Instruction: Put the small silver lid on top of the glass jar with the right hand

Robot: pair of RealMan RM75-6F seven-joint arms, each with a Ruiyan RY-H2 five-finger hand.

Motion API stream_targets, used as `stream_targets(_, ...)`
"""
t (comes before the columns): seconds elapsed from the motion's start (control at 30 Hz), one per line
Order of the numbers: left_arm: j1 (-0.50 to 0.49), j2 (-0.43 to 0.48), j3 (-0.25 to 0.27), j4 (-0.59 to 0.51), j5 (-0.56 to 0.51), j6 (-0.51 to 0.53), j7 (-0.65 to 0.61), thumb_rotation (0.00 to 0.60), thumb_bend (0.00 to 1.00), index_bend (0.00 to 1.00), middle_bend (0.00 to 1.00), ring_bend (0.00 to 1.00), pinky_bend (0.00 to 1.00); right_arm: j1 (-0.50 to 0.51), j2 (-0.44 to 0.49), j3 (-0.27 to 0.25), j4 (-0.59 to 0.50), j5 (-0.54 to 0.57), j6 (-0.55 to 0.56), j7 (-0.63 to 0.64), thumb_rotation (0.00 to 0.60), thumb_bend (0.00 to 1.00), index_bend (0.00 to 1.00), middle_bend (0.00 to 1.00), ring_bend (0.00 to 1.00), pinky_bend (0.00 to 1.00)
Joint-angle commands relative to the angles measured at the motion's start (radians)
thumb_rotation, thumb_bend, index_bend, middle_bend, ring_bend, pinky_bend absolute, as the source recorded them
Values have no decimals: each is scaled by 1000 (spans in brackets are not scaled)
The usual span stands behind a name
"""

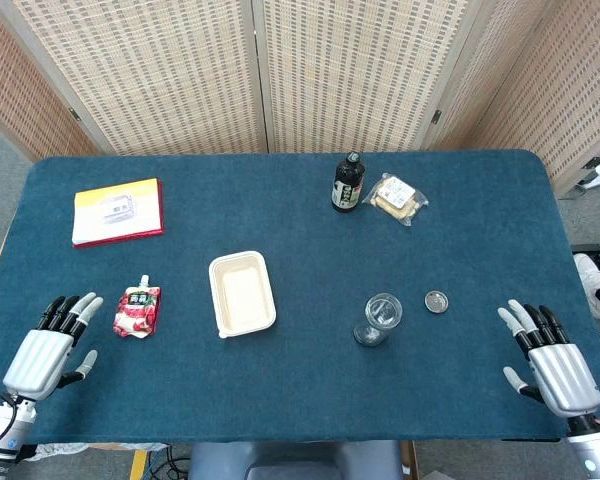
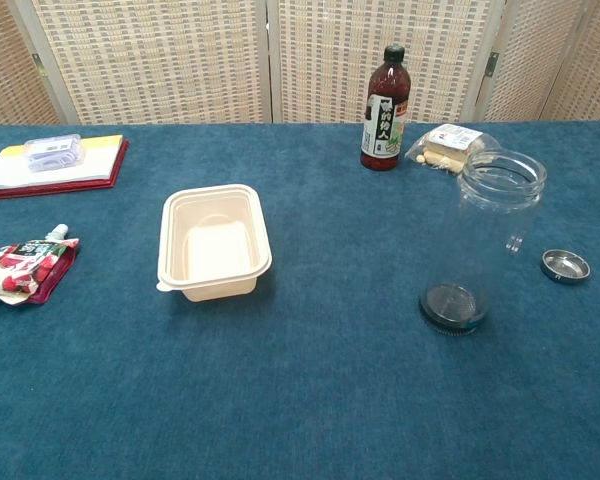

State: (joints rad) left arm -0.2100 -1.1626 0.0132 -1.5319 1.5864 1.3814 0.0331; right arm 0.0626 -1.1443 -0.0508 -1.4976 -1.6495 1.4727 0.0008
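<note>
Your right robot hand rests open and empty at the near right edge of the blue worktop, fingers spread; your left robot hand lies the same way at the near left. The small silver lid sits flat just right of the upright, uncovered glass jar. A cream tray, red pouch, dark bottle, wrapped snack and red-edged book dot the cloth
</note>
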Motion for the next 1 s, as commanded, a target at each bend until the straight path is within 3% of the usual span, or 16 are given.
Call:
stream_targets(0.03,-1,0,-1,1,-3,-2,-2,600,373,0,47,0,0,-1,-2,-1,0,-1,1,-4,600,292,0,0,0,0)
stream_targets(0.3,-2,1,-3,11,3,5,-8,600,374,0,47,0,0,12,7,7,-2,22,-30,21,600,291,0,0,0,0)
stream_targets(0.57,0,5,2,17,20,21,-26,600,374,0,47,0,0,75,123,28,-111,59,-131,17,600,291,7,0,0,0)
stream_targets(0.8,9,11,-2,5,9,31,-28,600,373,0,47,0,0,172,197,81,-158,130,-269,95,600,291,210,0,0,0)
stream_targets(1.0,14,14,-8,0,0,41,-27,600,374,0,47,0,0,267,190,118,-121,198,-421,158,600,315,298,0,0,0)
